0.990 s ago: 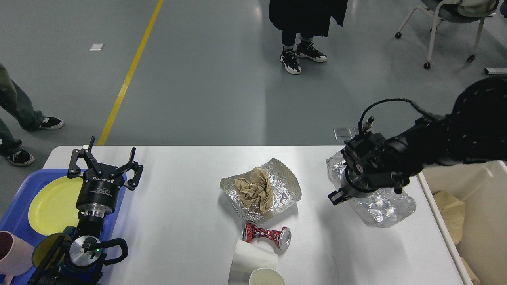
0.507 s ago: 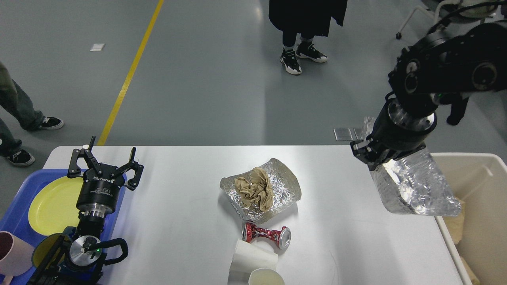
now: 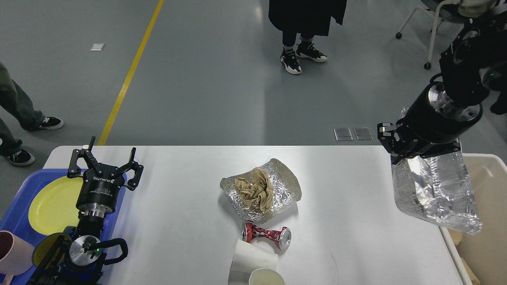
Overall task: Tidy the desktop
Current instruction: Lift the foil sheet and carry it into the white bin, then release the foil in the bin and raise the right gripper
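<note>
The white desktop [image 3: 178,221] fills the lower view. My right gripper [image 3: 404,155] is raised at the right, shut on the top edge of a crumpled foil container [image 3: 435,194] that hangs over the table's right edge and the rim of the beige bin [image 3: 489,233]. My left gripper [image 3: 103,161] is open and empty, pointing away from me, at the table's left edge beside the blue tray [image 3: 16,209]. On the table's middle lie a second foil container [image 3: 285,186] with crumpled brown paper [image 3: 255,192] in it, a crushed red can [image 3: 266,234] and two white paper cups [image 3: 253,258].
The blue tray holds a yellow plate [image 3: 53,204] and a pink cup [image 3: 12,253]. The bin holds brown paper scraps. People stand on the grey floor behind the table and at the left; a wheeled chair [image 3: 435,23] is at the far right.
My right gripper has lifted the foil container off the table and carried it up and to the right, over the bin's edge. The left arm has not moved.
</note>
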You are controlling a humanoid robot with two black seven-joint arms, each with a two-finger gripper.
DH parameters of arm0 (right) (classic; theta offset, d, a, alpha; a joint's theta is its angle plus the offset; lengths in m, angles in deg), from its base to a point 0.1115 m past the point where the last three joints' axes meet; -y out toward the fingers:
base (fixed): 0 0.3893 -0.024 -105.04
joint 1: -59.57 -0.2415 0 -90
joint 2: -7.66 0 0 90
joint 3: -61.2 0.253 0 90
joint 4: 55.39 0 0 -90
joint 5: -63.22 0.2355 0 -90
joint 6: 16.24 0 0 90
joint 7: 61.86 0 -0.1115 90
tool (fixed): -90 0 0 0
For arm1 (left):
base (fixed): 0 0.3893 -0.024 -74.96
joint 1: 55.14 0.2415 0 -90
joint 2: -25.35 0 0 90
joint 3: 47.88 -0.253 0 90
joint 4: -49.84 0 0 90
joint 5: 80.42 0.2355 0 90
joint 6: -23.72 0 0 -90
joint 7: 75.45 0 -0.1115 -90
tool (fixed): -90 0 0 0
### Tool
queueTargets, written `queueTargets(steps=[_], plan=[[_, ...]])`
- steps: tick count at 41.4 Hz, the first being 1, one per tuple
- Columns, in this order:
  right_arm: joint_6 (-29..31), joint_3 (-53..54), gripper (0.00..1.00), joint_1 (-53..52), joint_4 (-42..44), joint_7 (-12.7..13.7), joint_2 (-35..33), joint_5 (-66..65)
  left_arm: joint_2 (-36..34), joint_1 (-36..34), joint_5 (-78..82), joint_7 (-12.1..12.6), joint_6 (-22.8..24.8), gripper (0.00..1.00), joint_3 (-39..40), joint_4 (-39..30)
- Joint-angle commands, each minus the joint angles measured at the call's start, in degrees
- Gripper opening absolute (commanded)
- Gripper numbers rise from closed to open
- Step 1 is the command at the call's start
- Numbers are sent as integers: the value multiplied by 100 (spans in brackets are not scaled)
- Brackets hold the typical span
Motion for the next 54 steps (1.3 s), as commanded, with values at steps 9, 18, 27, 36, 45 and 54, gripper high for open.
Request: queueTargets(steps=[9,18,27,36,45,54], plan=[[-1263,-874,0,1293,757,-26,-1144,-510,0,0,-2,-9,-1,97,0,1],[-1474,-155,0,3710,3218,-69,-2191,-697,0,0,-2,-9,-1,97,0,1],[-2054,1472,0,6734,5873,-78,-2342,-705,0,0,-2,-9,-1,97,0,1],[-3134,1657,0,8308,7078,-70,-1665,-679,0,0,-2,-9,-1,97,0,1],[-4137,1797,0,9688,8160,-26,-927,-574,0,0,-2,-9,-1,97,0,-7],[-4384,2395,0,10146,8397,-34,-786,-574,0,0,-2,-9,-1,97,0,1]])
